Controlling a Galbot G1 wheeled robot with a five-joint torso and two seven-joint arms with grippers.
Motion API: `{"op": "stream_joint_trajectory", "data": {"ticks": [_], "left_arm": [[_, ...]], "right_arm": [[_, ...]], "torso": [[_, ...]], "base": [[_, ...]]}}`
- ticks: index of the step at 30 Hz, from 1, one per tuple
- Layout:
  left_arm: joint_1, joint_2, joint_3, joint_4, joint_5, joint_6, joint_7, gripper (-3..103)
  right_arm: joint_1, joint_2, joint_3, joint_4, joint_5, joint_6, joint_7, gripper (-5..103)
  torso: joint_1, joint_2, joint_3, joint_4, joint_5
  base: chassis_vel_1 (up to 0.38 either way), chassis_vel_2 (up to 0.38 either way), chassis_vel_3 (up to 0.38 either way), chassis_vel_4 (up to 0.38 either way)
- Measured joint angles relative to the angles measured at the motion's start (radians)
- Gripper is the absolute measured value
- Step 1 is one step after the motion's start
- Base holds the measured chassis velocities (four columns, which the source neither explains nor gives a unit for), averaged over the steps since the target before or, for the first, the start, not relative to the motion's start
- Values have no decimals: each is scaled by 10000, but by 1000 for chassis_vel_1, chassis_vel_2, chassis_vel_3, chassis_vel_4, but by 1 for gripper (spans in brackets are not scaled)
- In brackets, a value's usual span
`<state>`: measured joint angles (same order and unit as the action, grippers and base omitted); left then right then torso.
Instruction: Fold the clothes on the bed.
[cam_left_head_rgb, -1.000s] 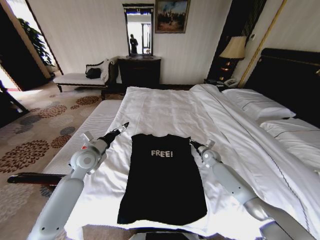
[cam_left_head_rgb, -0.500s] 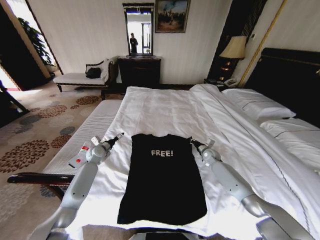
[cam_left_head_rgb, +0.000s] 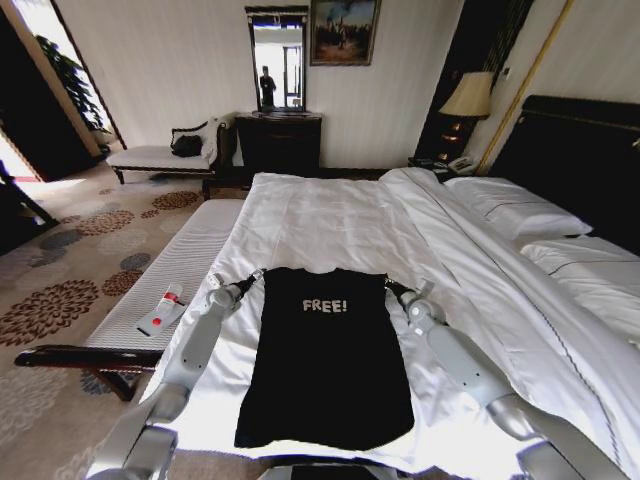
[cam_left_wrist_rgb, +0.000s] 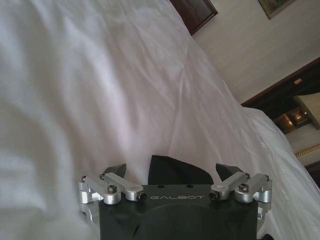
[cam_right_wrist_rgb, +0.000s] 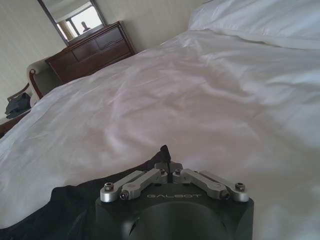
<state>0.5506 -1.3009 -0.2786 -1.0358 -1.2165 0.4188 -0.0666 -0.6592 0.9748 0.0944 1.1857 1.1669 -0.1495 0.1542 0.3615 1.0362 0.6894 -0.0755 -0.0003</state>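
Black T-shirt (cam_left_head_rgb: 325, 360) corners: left end effector (cam_left_wrist_rgb: 172, 172) spread, right end effector (cam_right_wrist_rgb: 165, 152) pinching.

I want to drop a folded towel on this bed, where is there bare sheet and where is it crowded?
Bare sheet on the bed lies beyond the T-shirt toward the far side, and along the right between the shirt and the pillows. It is crowded at the shirt's shoulders: the left gripper, open, at one corner, the right gripper, shut on cloth, at the other.
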Motion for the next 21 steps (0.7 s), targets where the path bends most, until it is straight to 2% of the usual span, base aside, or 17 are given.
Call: {"op": "stream_joint_trajectory", "data": {"ticks": [4, 8, 11, 13, 17, 18, 21], "left_arm": [[-122, -250, 2, 140, 161, -24, 56, 102], [-121, -311, -7, 158, 342, -44, 97, 94], [-45, -273, -51, 171, 544, -128, 154, 78], [-21, -253, -79, 172, 592, -148, 174, 78], [26, -211, -136, 202, 868, -273, 213, 57], [26, -211, -136, 202, 868, -273, 213, 57], [25, -259, -151, 284, 966, -283, 242, 46]], "right_arm": [[-39, -18, 48, 68, -14, 4, 0, 0], [-84, -28, 80, 116, -32, 8, 0, 0], [-129, -29, 91, 122, -95, 25, -4, 0], [-136, -29, 92, 122, -117, 29, -9, 0], [-156, -29, 72, 126, -158, 40, -17, 0], [-156, -29, 72, 126, -158, 40, -17, 0], [-180, -95, 30, 203, -158, 41, -17, 0]], "torso": [[0, 0, 0, -1, -1], [0, 0, 0, -2, 0], [0, 0, 0, 0, -2], [0, 0, 0, 1, -2], [0, 0, 0, -1, -2], [0, 0, 0, -1, -2], [1, 0, 0, 0, -2]], "base": [[0, 0, 0, 0], [0, 0, 0, 0], [0, 0, 0, 0], [0, 0, 0, 0], [0, 0, 0, 0], [0, 0, 0, 0], [0, 0, 0, 0]]}}
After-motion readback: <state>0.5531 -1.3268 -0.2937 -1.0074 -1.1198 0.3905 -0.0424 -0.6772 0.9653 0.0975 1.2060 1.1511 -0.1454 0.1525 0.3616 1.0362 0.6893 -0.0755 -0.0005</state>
